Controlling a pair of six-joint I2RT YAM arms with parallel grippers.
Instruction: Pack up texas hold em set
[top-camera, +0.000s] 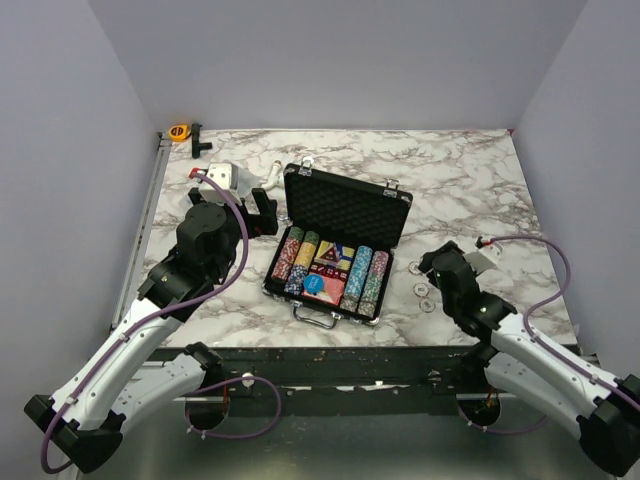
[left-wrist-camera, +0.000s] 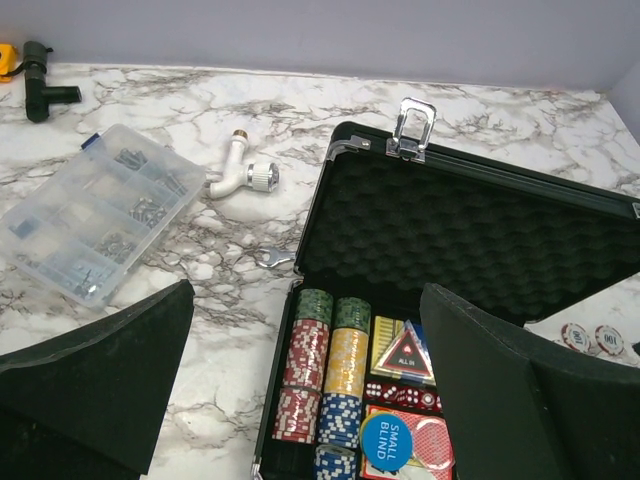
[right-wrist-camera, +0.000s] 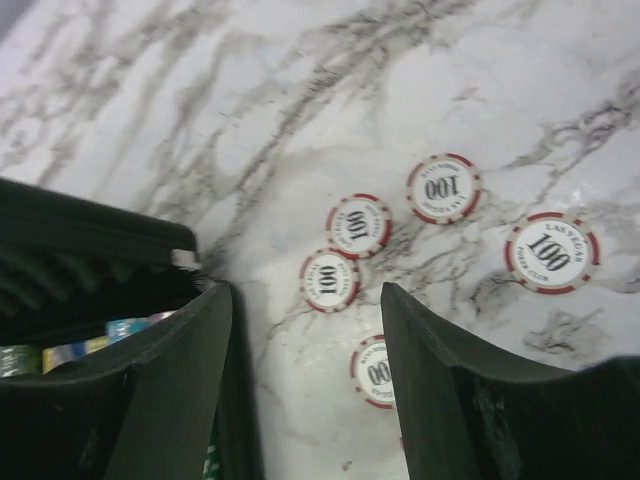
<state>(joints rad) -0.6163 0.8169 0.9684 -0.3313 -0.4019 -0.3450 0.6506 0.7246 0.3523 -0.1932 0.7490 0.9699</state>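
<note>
Black right gripper (right-wrist-camera: 302, 295): its jaws stand roughly half apart with nothing between them. It hangs low over the surface, just right of the case.
Loose chips (right-wrist-camera: 358, 225): red-and-white round poker chips marked 100. Five show in the right wrist view, lying flat, two of them touching. One is partly hidden by the right finger, and I cannot tell whether that finger touches it.
Left gripper (left-wrist-camera: 308, 292): its jaws are spread wide and empty. It is held above the surface beside the case's left edge.
Briefcase (top-camera: 347, 212): a black silver-trimmed briefcase with dimpled foam lining, open in the middle of the surface. Its lid is tilted back and its handle faces the arms.
Chip rows (left-wrist-camera: 312, 350): multicoloured poker chips stacked on their sides, two rows at the left of the tray and two at the right.
Card deck (left-wrist-camera: 430, 440): red, in the middle compartment. A round blue disc (left-wrist-camera: 386, 442) reading SMALL BLIND lies on it, and a row of red dice (left-wrist-camera: 400, 394) sits just behind.
Surface (top-camera: 470, 180): white marble with grey veins.
Far left: a clear plastic compartment box (left-wrist-camera: 90, 225), with a white pipe fitting (left-wrist-camera: 240, 172) beside it. An orange tape measure (top-camera: 179, 131) sits in the far corner.
</note>
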